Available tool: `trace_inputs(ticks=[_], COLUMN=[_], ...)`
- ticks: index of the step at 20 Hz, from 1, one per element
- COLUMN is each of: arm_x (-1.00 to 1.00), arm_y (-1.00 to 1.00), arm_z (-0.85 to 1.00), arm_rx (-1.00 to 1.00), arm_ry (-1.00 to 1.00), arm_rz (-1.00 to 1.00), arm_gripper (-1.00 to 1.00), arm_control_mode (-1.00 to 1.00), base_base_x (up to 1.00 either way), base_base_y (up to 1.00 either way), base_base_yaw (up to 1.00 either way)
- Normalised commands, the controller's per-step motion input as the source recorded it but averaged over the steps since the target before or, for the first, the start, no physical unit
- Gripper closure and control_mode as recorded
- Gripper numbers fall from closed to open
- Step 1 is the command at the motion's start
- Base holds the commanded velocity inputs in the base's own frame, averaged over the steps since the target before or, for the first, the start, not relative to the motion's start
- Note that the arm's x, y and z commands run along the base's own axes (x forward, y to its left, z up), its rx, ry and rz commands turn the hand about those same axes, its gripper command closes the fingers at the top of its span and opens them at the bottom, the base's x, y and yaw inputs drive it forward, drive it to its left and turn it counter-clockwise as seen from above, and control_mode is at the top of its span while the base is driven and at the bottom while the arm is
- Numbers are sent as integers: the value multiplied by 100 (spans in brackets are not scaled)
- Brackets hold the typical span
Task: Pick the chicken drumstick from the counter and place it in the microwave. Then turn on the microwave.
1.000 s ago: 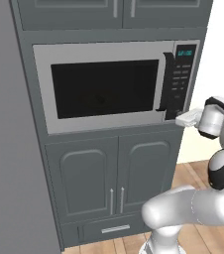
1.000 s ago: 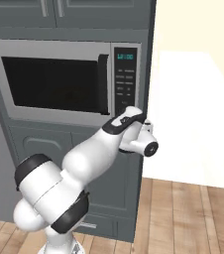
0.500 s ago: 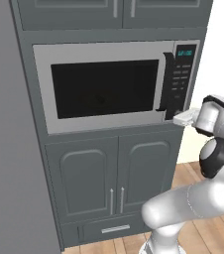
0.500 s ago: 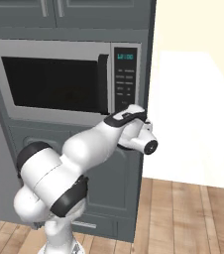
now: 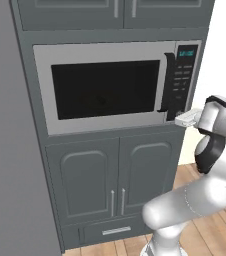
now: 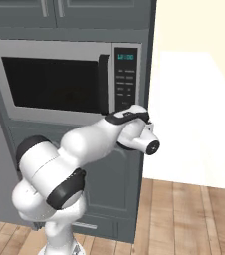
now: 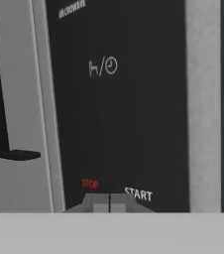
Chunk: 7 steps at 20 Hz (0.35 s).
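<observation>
The microwave [image 5: 105, 90] [image 6: 55, 84] is built into grey cabinetry, and its black window door is closed against the dark curved handle [image 5: 167, 82] [image 6: 103, 82]. My gripper [image 5: 179, 119] [image 7: 109, 202] is shut, with nothing between its fingers. Its tips sit at the bottom of the black keypad [image 5: 182, 82] [image 6: 126, 82] [image 7: 119, 99], between the red STOP label [image 7: 89, 183] and the white START label [image 7: 138, 194]. The teal display [image 5: 187, 52] is lit. The chicken drumstick is hidden and the counter is out of view.
Two grey cabinet doors [image 5: 110, 185] and a drawer sit below the microwave, with more cabinets above. A tall grey panel [image 5: 10, 150] stands at the left. Wooden floor [image 6: 194, 214] and a pale wall lie to the right of the cabinet column.
The hand has stayed at the keypad's lower edge with the jaws shut. The arm's elbow and lower links have swung a little behind it.
</observation>
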Motion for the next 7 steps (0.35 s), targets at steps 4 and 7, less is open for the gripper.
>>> trace_inputs(ticks=[4, 7], arm_x=[19, 16], arm_y=[-1, 0], arm_z=[-1, 2], arm_rx=[0, 0], arm_ry=[0, -2], arm_rz=[2, 3], arm_gripper=[100, 100], arm_control_mode=[-100, -100], base_base_x=[0, 0], base_base_y=[0, 0], base_base_yaw=[0, 0])
